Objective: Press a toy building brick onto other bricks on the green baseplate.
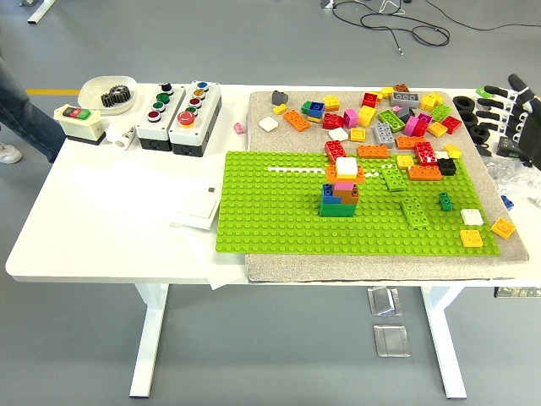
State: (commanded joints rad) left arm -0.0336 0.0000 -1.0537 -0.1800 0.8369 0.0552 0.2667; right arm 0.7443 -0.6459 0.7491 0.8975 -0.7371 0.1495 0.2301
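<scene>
The green baseplate (270, 211) lies on a grey mat in the middle of the table. On it stands a small stack of bricks (340, 200): green at the bottom, blue, orange and pink above. At its top a white brick (347, 167) sits on an orange one (345, 177). Two flat green plates (414, 211) lie on the baseplate to the right. Many loose coloured bricks (397, 118) are scattered at the back right of the mat. My right hand (503, 108) hovers at the right edge, fingers spread, holding nothing. The left arm is out of sight.
Two grey button boxes (182, 114), a switch box (78, 121) and a white bowl holding a black gear (110, 91) stand at the back left. A white paper (199, 210) lies left of the baseplate. A person's leg (21, 110) shows at the left edge.
</scene>
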